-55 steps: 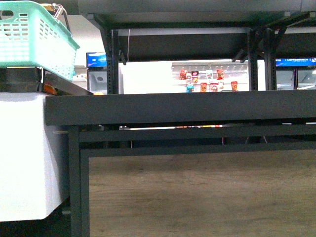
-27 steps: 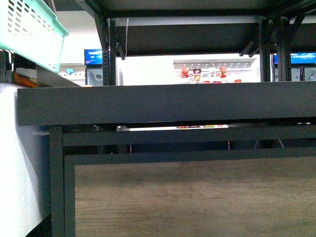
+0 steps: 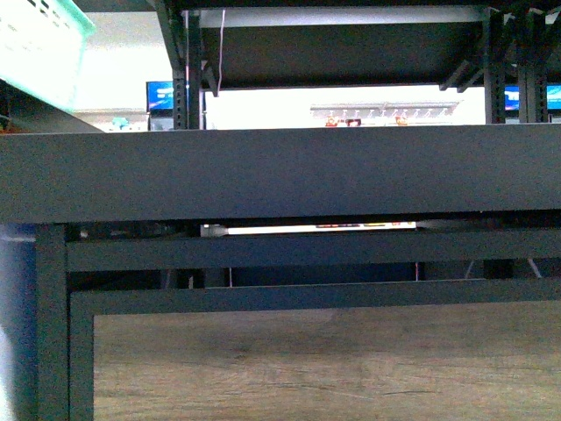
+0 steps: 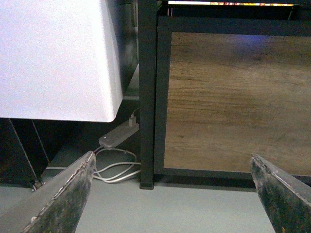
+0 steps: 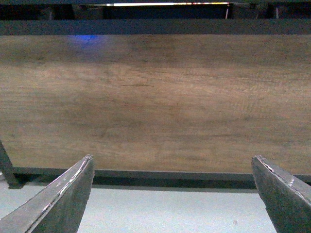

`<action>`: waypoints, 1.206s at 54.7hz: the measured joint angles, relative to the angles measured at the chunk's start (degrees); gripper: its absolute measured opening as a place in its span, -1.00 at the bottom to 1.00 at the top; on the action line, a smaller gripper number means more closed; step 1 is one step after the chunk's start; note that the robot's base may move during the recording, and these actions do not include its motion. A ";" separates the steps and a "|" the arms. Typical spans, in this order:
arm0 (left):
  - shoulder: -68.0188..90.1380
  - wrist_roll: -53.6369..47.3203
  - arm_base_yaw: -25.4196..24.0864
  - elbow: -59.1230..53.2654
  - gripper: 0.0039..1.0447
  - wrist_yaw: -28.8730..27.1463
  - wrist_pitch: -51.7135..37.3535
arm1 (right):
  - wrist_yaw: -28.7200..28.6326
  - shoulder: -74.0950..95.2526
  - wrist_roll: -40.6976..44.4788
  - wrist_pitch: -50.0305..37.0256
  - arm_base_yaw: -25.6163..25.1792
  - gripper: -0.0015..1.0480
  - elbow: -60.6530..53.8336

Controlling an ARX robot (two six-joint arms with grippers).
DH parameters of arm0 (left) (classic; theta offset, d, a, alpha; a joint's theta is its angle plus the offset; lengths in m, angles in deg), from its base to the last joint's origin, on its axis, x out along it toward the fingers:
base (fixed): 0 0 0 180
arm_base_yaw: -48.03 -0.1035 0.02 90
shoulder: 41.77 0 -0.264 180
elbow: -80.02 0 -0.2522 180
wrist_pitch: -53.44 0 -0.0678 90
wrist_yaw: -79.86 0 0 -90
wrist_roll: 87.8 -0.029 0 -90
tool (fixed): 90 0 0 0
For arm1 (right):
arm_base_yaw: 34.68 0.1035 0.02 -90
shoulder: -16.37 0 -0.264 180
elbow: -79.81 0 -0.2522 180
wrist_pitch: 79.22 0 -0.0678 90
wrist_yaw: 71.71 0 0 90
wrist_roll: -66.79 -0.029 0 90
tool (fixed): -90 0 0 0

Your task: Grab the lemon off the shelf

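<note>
The shelf fills the front view, its dark tier edge above the wood-grain panel. The left gripper and right gripper hang low before that panel, fingers wide apart; the lemon's place cannot be told

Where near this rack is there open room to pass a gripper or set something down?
Open gap above the shelf tier, under the upper tier; its top is hidden. Bare floor before the wood panel. Crowded: cables beside the rack leg.
</note>
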 joint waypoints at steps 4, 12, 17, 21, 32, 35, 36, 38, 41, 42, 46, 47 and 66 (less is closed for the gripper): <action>0.02 0.00 0.00 0.00 0.86 0.13 0.00 | 0.00 0.00 0.00 0.00 0.00 0.85 0.00; 0.02 0.00 0.00 0.00 0.86 0.04 0.00 | 0.13 0.00 0.00 0.00 0.00 0.85 0.00; 0.02 0.00 0.00 0.00 0.86 0.09 0.00 | 0.02 0.00 0.00 0.00 0.00 0.85 0.00; 0.00 0.00 0.00 0.00 0.86 0.07 0.00 | 0.04 0.00 0.00 0.00 0.00 0.85 0.00; 0.00 0.00 0.00 0.00 0.86 0.04 0.00 | 0.00 0.00 0.00 0.00 0.00 0.85 0.00; 0.02 0.00 0.00 0.00 0.86 0.09 0.00 | -0.02 0.00 0.00 0.00 0.00 0.85 0.00; 0.02 0.00 0.00 0.00 0.86 0.11 0.00 | -0.02 0.00 0.00 0.00 0.00 0.85 0.00; 0.02 0.00 0.00 0.00 0.86 0.09 0.00 | 0.07 0.02 0.00 0.00 0.00 0.85 0.00; 0.02 0.00 0.00 0.00 0.86 0.07 0.00 | 0.09 0.02 0.00 0.00 0.00 0.85 0.00; 0.02 0.02 0.00 0.00 0.86 0.07 0.00 | 0.11 0.02 0.00 0.00 0.00 0.85 0.00; 0.00 0.00 0.00 0.00 0.86 0.07 0.00 | 0.07 0.00 0.00 0.00 0.00 0.85 0.00; 0.02 0.00 0.00 0.00 0.86 0.09 0.00 | 0.09 0.00 0.00 0.00 0.02 0.85 0.00; 0.00 0.02 0.00 0.00 0.86 0.07 0.00 | 0.00 0.00 0.00 0.00 0.00 0.85 0.00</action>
